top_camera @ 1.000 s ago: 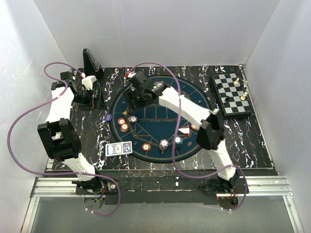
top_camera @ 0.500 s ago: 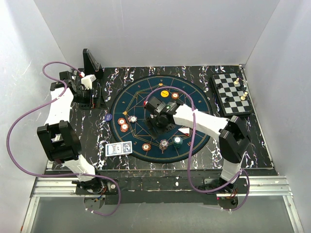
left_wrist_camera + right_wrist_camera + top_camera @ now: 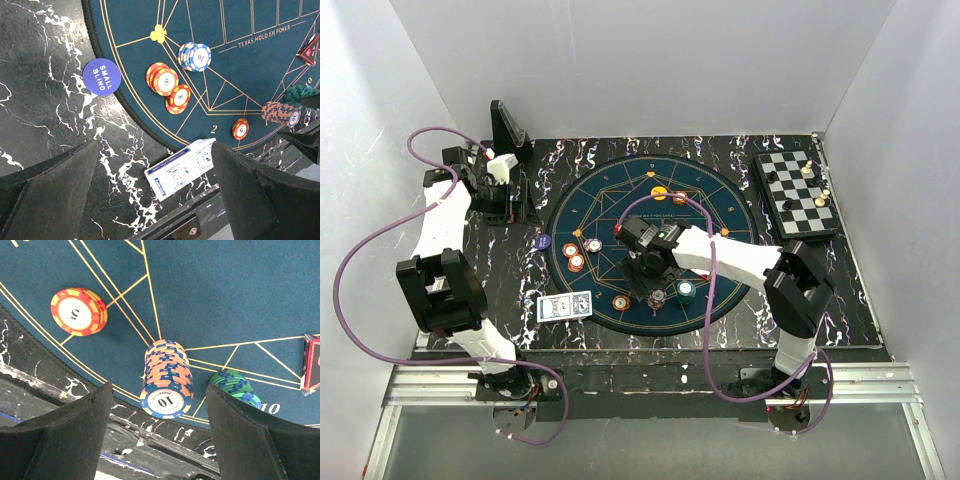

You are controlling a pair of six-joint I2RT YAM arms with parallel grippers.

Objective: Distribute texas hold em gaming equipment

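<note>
My right gripper [image 3: 655, 282] hangs open over the near part of the round mat. In the right wrist view its gripper [image 3: 158, 387] straddles a tall orange-and-blue chip stack [image 3: 166, 382] marked 10; neither finger touches the stack. A green-blue stack [image 3: 233, 386] stands just right of it, a red-yellow stack [image 3: 79, 311] to the left, and a red triangle marker [image 3: 311, 365] at the right edge. My left gripper [image 3: 505, 185] is raised at the far left, open and empty [image 3: 155, 200]. Below it I see the blue-white card box [image 3: 182, 167] and the Small Blind disc [image 3: 101, 76].
The dark-blue mat [image 3: 620, 200] carries more chip stacks [image 3: 573, 256] and a yellow disc [image 3: 659, 193]. A chessboard [image 3: 797, 192] with small pieces sits at the back right. A black stand [image 3: 508, 130] rises behind the left gripper. Purple cables loop over both arms.
My right arm has swung from the mat's far left side to its near middle and come down around the orange-and-blue stack. The left arm has stayed put.
</note>
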